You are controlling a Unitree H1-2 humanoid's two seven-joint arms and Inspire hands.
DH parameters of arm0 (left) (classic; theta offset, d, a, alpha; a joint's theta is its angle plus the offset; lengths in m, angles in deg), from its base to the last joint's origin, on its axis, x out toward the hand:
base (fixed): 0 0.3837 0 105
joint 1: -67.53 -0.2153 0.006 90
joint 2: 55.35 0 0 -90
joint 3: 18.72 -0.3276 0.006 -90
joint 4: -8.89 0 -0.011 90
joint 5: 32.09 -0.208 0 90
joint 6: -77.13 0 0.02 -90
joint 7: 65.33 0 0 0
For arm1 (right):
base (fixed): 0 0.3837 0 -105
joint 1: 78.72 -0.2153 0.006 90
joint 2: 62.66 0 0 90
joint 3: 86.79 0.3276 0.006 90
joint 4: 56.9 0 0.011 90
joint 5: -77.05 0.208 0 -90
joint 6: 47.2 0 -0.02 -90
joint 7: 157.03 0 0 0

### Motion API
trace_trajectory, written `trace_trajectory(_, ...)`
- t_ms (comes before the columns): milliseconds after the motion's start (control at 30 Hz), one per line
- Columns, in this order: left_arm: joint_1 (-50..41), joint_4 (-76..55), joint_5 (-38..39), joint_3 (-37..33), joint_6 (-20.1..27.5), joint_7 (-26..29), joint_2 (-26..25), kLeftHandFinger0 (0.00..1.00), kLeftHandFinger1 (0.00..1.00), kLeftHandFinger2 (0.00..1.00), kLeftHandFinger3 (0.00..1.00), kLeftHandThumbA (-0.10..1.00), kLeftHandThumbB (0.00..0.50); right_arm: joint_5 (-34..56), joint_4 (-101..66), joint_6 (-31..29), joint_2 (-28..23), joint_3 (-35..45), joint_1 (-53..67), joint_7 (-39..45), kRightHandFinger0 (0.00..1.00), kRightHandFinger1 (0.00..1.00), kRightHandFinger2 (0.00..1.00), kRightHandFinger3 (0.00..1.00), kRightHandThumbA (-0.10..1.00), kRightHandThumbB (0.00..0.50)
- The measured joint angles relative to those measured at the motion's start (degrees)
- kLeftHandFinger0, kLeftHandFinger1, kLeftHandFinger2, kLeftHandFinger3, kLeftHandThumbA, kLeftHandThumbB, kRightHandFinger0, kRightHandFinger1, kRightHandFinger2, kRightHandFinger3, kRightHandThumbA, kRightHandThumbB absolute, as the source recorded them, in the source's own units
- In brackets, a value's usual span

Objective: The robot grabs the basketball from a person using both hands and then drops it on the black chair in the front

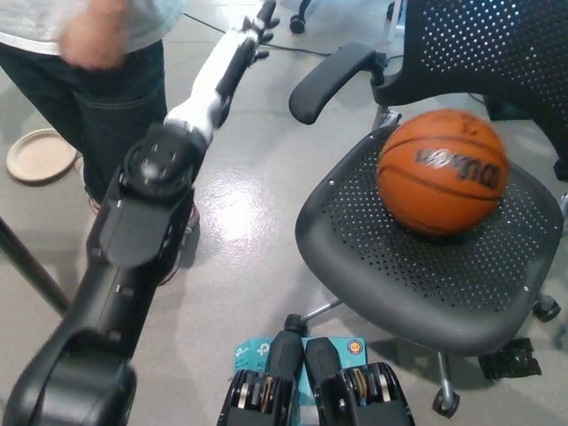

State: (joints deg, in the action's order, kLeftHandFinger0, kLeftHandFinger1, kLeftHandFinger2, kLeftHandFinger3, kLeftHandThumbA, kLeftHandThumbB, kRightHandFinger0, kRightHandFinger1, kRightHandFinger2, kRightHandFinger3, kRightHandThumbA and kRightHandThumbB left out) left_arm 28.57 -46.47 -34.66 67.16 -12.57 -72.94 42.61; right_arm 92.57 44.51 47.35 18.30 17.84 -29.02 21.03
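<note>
**Asker:** Where is the basketball (442, 170)?

**Me:** It sits on the perforated seat (390, 266) of the black chair (497, 53) at the right, towards the far side of the seat and just in front of the backrest. Nothing is touching it apart from the seat. The chair's armrest (333, 80) curves out to its left.

**Asker:** And your hands?

**Me:** My left hand (258, 28) is stretched far out at the end of my arm, near the top edge and well apart from the ball. It is open, with its fingers spread and nothing in it. My right hand is out of view.

**Asker:** Anyone nearby?

**Me:** A person (115, 98) in dark jeans stands at the far left, with one blurred hand (93, 40). A round beige dish (40, 155) lies on the floor (240, 213) beside them.
</note>
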Motion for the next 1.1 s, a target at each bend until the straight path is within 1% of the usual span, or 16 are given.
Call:
trace_trajectory(67, -4.1, -5.1, 0.0, -0.4, -0.2, -0.3, 0.0, 1.00, 1.00, 1.00, 1.00, 1.00, 0.245, 0.0, -2.7, 0.2, 1.0, -0.4, 3.0, 0.0, 1.00, 1.00, 1.00, 1.00, 1.00, 0.191)
trace_trajectory(100, -6.2, -7.3, 0.0, -0.7, -0.2, -0.4, 0.0, 1.00, 1.00, 1.00, 1.00, 1.00, 0.287, 0.0, -3.7, 0.4, 1.5, -0.6, 4.5, 0.0, 1.00, 1.00, 1.00, 1.00, 0.91, 0.197)
trace_trajectory(133, -8.6, -9.9, 0.0, -1.0, -0.4, -0.6, 0.0, 1.00, 1.00, 1.00, 1.00, 1.00, 0.226, 0.0, -4.9, 0.6, 2.4, -0.9, 6.3, 0.0, 1.00, 1.00, 1.00, 1.00, 1.00, 0.179)
trace_trajectory(167, -10.8, -12.2, 0.0, -1.1, -0.5, -0.8, 0.0, 1.00, 1.00, 1.00, 1.00, 1.00, 0.184, 0.0, -5.7, 0.7, 3.1, -1.2, 7.8, 0.0, 1.00, 1.00, 1.00, 1.00, 1.00, 0.173)
trace_trajectory(300, -21.8, -22.3, 0.4, -1.3, -0.5, -1.5, -0.2, 1.00, 1.00, 1.00, 1.00, 1.00, 0.182, -0.3, -9.7, 0.7, 6.4, -3.7, 15.7, 0.1, 1.00, 1.00, 1.00, 1.00, 1.00, 0.173)
trace_trajectory(400, -29.9, -29.1, 0.8, -1.1, 0.1, -1.9, -1.1, 1.00, 1.00, 1.00, 1.00, 1.00, 0.133, -1.0, -11.5, 0.3, 9.0, -6.5, 21.6, 0.3, 1.00, 1.00, 1.00, 1.00, 1.00, 0.165)
trace_trajectory(500, -39.8, -34.2, 1.1, -0.2, 2.0, -2.0, -2.0, 1.00, 1.00, 1.00, 1.00, 1.00, 0.181, -2.7, -11.2, -1.6, 12.1, -9.9, 28.5, 0.5, 1.00, 1.00, 1.00, 1.00, 1.00, 0.104)
trace_trajectory(567, -47.2, -35.8, 1.3, 1.3, 3.8, -1.9, -2.3, 1.00, 1.00, 1.00, 1.00, 1.00, 0.202, -3.6, -9.7, -3.5, 14.4, -12.0, 33.4, 0.8, 1.00, 1.00, 1.00, 1.00, 1.00, 0.110)
trace_trajectory(600, -49.1, -35.9, 1.4, 1.8, 4.3, -1.9, -2.3, 1.00, 1.00, 1.00, 1.00, 1.00, 0.232, -3.8, -9.1, -4.1, 14.8, -12.4, 34.7, 0.9, 1.00, 1.00, 1.00, 1.00, 1.00, 0.103)
trace_trajectory(667, -54.4, -35.9, 1.5, 3.3, 5.9, -1.7, -2.3, 1.00, 1.00, 1.00, 1.00, 1.00, 0.224, -4.5, -7.0, -5.9, 16.6, -13.6, 38.0, 1.1, 1.00, 1.00, 1.00, 1.00, 1.00, 0.102)
trace_trajectory(700, -55.9, -35.7, 1.5, 3.9, 6.7, -1.6, -2.3, 1.00, 1.00, 1.00, 1.00, 1.00, 0.205, -4.7, -6.2, -6.7, 17.3, -14.0, 39.2, 1.2, 1.00, 1.00, 1.00, 1.00, 1.00, 0.126)
trace_trajectory(767, -58.4, -34.7, 1.5, 5.1, 8.5, -1.3, -2.3, 1.00, 1.00, 1.00, 1.00, 1.00, 0.207, -5.1, -4.0, -8.6, 18.4, -14.5, 40.7, 1.4, 1.00, 1.00, 1.00, 1.00, 1.00, 0.141)
trace_trajectory(867, -59.7, -32.7, 1.6, 5.8, 10.7, -1.2, -2.3, 1.00, 1.00, 1.00, 1.00, 1.00, 0.188, -5.6, -1.3, -11.1, 18.9, -15.1, 41.7, 1.8, 1.00, 1.00, 1.00, 1.00, 1.00, 0.138)
trace_trajectory(967, -59.7, -30.4, 1.6, 6.2, 13.2, -1.2, -2.1, 1.00, 1.00, 1.00, 1.00, 1.00, 0.205, -6.0, 1.1, -13.6, 19.1, -15.4, 42.2, 2.2, 1.00, 1.00, 1.00, 1.00, 1.00, 0.121)
trace_trajectory(1000, -59.6, -29.5, 1.6, 6.3, 14.0, -1.2, -2.1, 1.00, 1.00, 1.00, 1.00, 1.00, 0.192, -6.1, 1.8, -14.4, 19.1, -15.5, 42.2, 2.3, 1.00, 1.00, 1.00, 1.00, 1.00, 0.118)
trace_trajectory(1100, -58.8, -27.3, 1.5, 6.8, 16.1, -1.1, -2.0, 1.00, 1.00, 1.00, 1.00, 1.00, 0.197, -6.3, 4.0, -17.2, 19.2, -15.5, 42.2, 2.6, 1.00, 1.00, 1.00, 1.00, 1.00, 0.122)
